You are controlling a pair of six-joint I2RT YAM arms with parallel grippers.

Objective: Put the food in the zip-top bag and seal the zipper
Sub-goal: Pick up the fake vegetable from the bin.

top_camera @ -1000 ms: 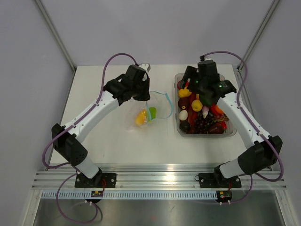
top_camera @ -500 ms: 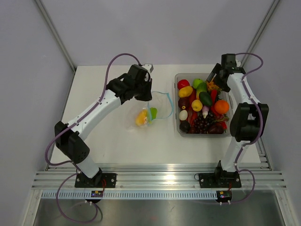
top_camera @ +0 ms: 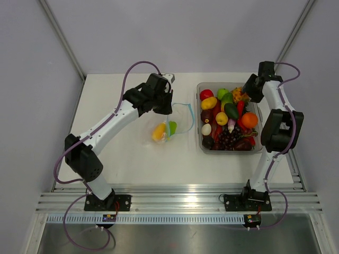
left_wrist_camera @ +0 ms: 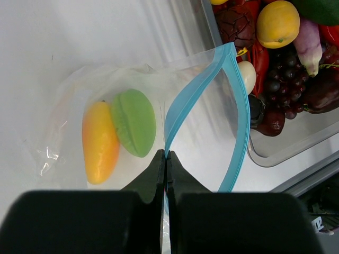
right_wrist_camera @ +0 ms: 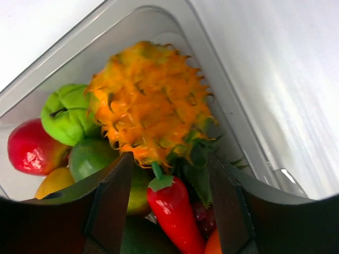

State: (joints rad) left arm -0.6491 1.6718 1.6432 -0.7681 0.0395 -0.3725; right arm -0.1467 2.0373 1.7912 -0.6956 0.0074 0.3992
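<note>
Since a second ago the right arm has swung off the middle of the tub (top_camera: 199, 143) and folded back to its far right corner, while the left arm has hardly shifted. From above, the left fingers (top_camera: 167, 109) hang at the far edge of the zip-top bag (top_camera: 181, 123). The bag lies on the table (top_camera: 116, 106) just left of the tub, its mouth turned towards it. The right fingers (top_camera: 248, 90) sit over the tub's far corner, so the right arm is nearer the loose food (top_camera: 228, 124), and the bag lies well off to their left. The left wrist view shows those fingers pressed together on one lip of the zipper (left_wrist_camera: 186, 100), a thin blue strip; the other lip bows away, leaving the mouth agape. Inside the floppy, crinkled clear film lie a smooth orange-yellow fruit (left_wrist_camera: 99, 144) and a ribbed green one (left_wrist_camera: 134, 123), touching side by side with their long axes roughly parallel. The right wrist view shows the right fingers spread wide and holding nothing. A spiky orange fruit (right_wrist_camera: 148, 100) lies straight ahead just past the tips, its leafy end nearest them, and a glossy red chilli (right_wrist_camera: 172, 203) shows between them. A pick here would likely mean closing across the spiky fruit's narrower width.
</note>
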